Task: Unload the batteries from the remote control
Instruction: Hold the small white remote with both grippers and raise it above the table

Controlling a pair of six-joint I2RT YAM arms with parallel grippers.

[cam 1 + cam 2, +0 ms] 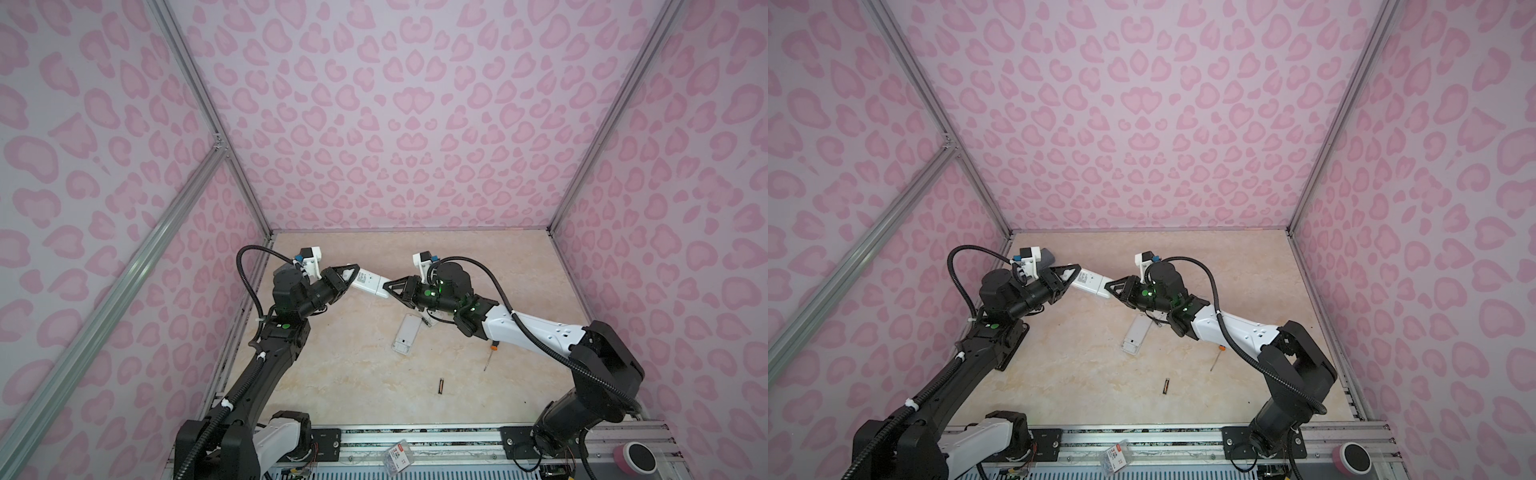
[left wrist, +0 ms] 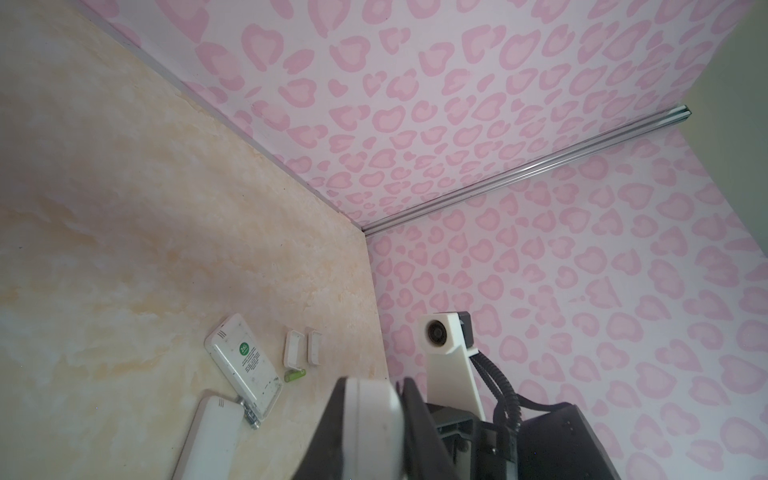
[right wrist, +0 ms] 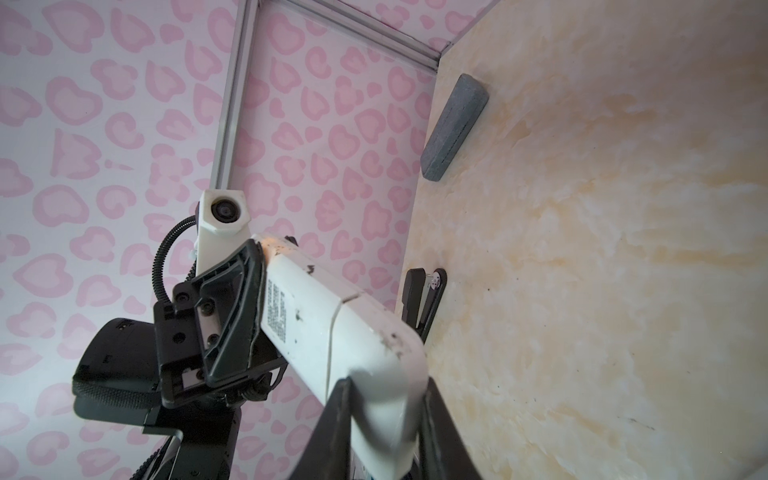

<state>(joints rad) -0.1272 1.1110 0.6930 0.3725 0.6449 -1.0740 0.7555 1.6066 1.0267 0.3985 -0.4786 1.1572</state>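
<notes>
White remote [image 1: 371,282] held at both ends above the table [image 1: 353,395]
Both top views, centre: left hand [image 1: 354,275] and right hand [image 1: 389,288] each clamp one end; a dark battery [image 1: 440,386] lies lower centre. Left wrist view: green battery [image 2: 295,376] on the table, lower centre. Right wrist view: fingers [image 3: 324,432] pinch the remote, bottom centre

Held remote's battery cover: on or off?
On, it seems. The white remote, held by left gripper and right gripper, shows in the right wrist view a seamed but unbroken back; no open bay.
</notes>
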